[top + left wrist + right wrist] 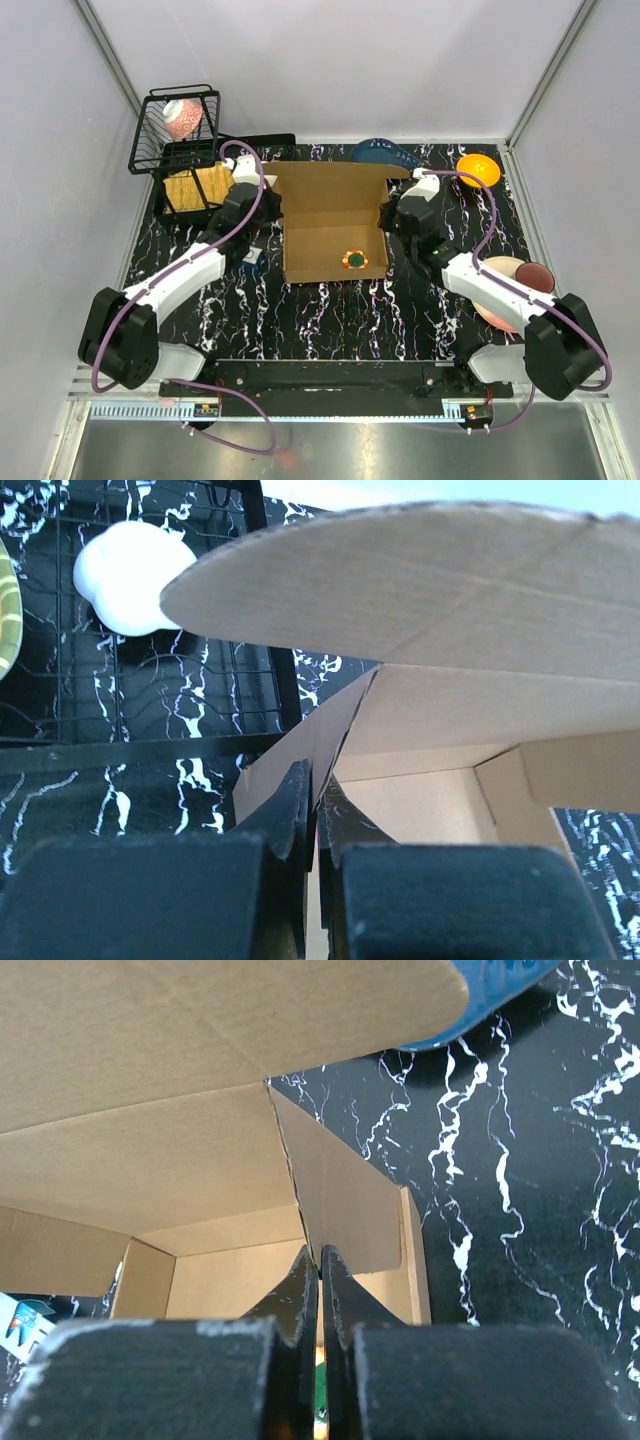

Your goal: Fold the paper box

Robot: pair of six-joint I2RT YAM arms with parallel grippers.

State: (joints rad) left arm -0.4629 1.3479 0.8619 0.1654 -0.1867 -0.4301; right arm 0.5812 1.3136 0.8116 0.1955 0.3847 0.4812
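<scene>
We see the left gripper (312, 785) pinching the left wall of the paper box (328, 225), and the right gripper (319, 1260) pinching its right wall. Box sits open, centre of the table (330, 322), lid flap up on the far side.

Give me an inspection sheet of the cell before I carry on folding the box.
Surface: black marbled mat.
Job's things: paper box with side walls up, rear lid flap open; small orange-green object inside.
Clutter: wire basket, yellow pad, blue item, orange disc, stacked bowls, small blue carton.
Grippers: left gripper, jaws shut on the box's left wall; right gripper, jaws shut on its right wall.
Cables: purple cables looped along both arms.
Surroundings: plain white enclosure walls.
</scene>
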